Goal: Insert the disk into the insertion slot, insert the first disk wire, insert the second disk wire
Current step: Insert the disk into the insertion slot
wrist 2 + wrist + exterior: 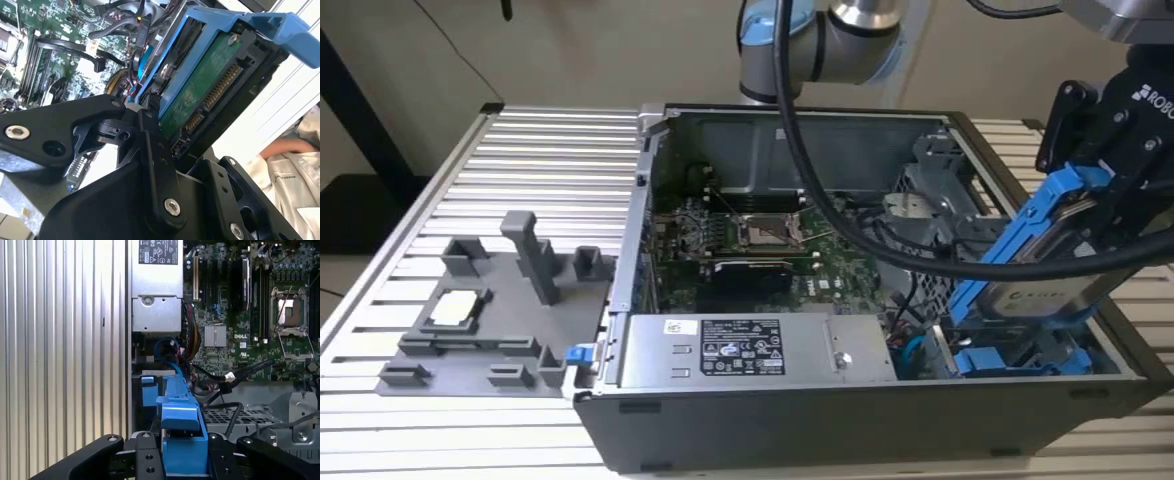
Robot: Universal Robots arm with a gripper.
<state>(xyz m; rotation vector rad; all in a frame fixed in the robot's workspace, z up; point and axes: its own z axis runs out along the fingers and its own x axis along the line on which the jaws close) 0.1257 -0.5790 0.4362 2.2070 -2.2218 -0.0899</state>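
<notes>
Table (520, 160) of ribbed aluminium is carrying an open case (854, 435), which is lying on its side toward the exterior view's right. The arm (841, 55) is standing behind the case, with its black cable (782, 100) hanging down across the opening. Inside, I am seeing the motherboard (761, 245) lying flat and the power supply (747, 350) sitting along the near wall. A grey fixture (480, 320) is resting on the table toward the exterior view's left, well apart from the work.

The disk (1034, 295) is hanging steeply tilted over the case's corner at the exterior view's right. Its blue frame is running up into the gripper (1101, 195) and its lower end is pointing down at the slot (1014, 355). I cannot tell whether that end is touching the slot's blue guides.

The gripper is clamping the disk by its raised end. In the first wrist view the black fingers (145, 460) are pressing either side of the blue frame (182, 440), and another blue guide (148, 392) is showing beyond it, just beside the case wall. In the second wrist view I am looking at the disk's green underside (200, 95), with its connector (220, 87) lying exposed near the held end. A person's pale sleeve (295, 182) is showing beyond the case.
</notes>
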